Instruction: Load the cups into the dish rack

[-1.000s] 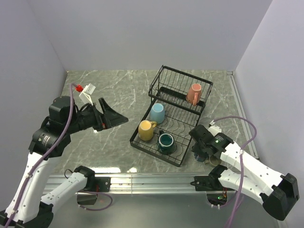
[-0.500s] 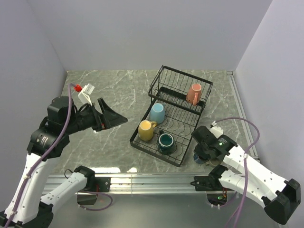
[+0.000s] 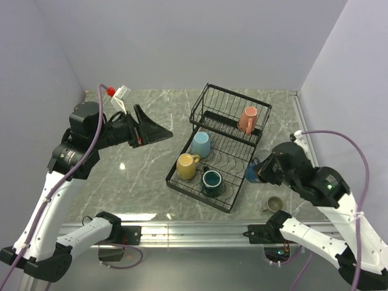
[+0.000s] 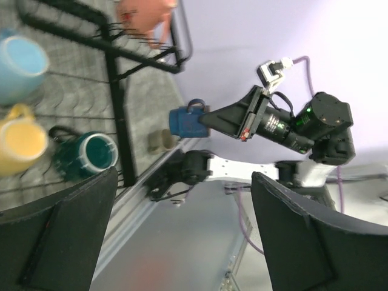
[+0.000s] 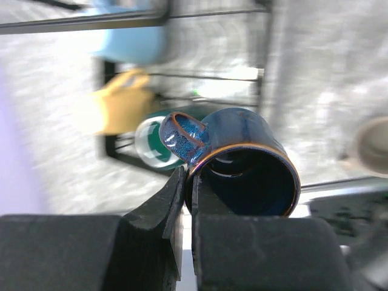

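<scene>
My right gripper is shut on the rim of the navy blue mug, one finger inside and one outside, holding it in the air by the right edge of the black dish rack; the mug also shows in the top view and the left wrist view. In the rack sit the salmon pink mug on the raised basket, and the light blue, yellow-cream and dark teal-green mugs on the lower tray. The small beige-grey mug stands on the table near the front right. My left gripper is open and empty, raised left of the rack.
The marble table top is walled in on three sides. A metal rail runs along the near edge by the arm bases. The right arm's purple cable loops above the table's right side.
My right gripper has lifted the navy blue mug off the table near the beige-grey mug and carried it up toward the rack's right edge. My left arm has risen and shifted slightly right.
</scene>
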Robot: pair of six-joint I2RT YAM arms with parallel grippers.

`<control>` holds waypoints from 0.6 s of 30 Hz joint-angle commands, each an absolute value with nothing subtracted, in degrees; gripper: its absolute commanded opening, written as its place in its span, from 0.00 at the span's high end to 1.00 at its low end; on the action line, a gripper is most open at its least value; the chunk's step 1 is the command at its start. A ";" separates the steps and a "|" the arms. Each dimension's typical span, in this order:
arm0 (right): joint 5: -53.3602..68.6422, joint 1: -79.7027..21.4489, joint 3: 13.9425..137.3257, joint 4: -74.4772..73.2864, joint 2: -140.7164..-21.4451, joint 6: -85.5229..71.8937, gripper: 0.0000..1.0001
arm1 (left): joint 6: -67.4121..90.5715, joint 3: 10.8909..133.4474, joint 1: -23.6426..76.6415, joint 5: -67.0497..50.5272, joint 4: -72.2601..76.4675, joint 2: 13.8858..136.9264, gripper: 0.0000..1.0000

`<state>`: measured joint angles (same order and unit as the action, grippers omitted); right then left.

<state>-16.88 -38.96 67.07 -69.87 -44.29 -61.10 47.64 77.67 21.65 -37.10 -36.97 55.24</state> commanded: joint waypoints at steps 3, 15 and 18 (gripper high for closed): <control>-2.84 -38.67 74.69 -49.87 -43.94 -57.22 1.00 | 58.69 73.57 21.45 -50.78 -12.60 55.55 0.01; 16.78 -37.88 75.07 -10.04 -52.29 -66.34 1.00 | 64.08 71.89 21.45 -50.98 -0.53 60.90 0.01; 18.89 -37.79 71.30 -1.16 -52.73 -70.99 1.00 | 62.58 72.51 21.53 -50.45 -1.57 61.96 0.01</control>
